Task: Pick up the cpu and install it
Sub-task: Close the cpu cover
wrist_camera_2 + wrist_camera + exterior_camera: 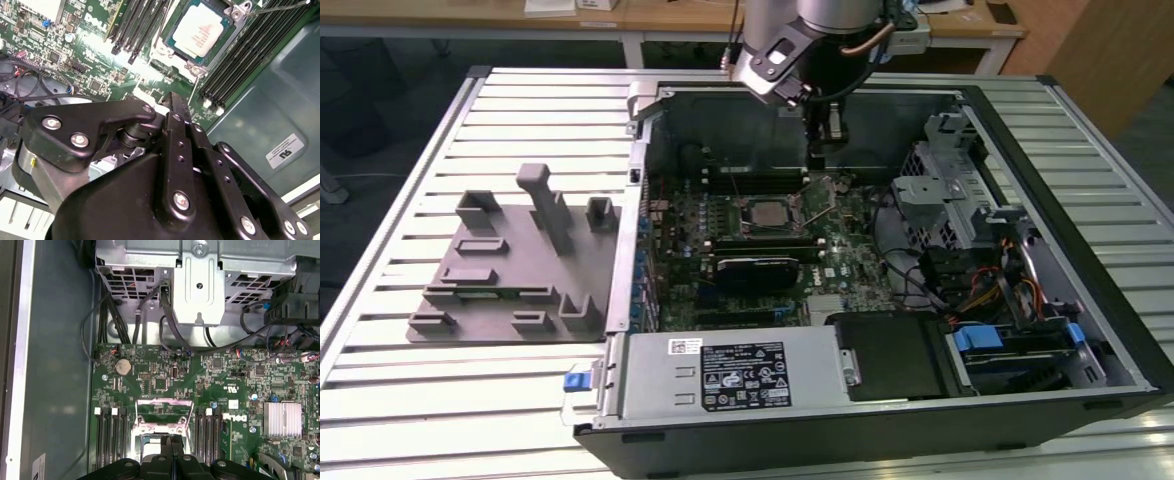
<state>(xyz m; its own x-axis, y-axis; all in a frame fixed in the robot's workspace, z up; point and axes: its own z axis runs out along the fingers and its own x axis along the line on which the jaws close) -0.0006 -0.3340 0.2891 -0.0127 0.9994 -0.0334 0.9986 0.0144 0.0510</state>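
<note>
The cpu (200, 31), a small square chip with a shiny silver top, lies flat in the motherboard socket (765, 214) inside the open computer case. My gripper (817, 148) hangs above the board a little toward the case's back wall from the socket, apart from the chip. Its two black fingertips (172, 440) press together with nothing between them. In the second wrist view the gripper (176, 102) points at the board beside the socket. The socket's metal retention frame (162, 415) stands raised just past the fingertips.
A grey plastic fixture tray (507, 270) with upright posts sits on the slatted table at the exterior view's left. Memory slots (250, 55) flank the socket. Drive cages (947, 190), cables (987, 290) and the power supply (747, 375) crowd the case.
</note>
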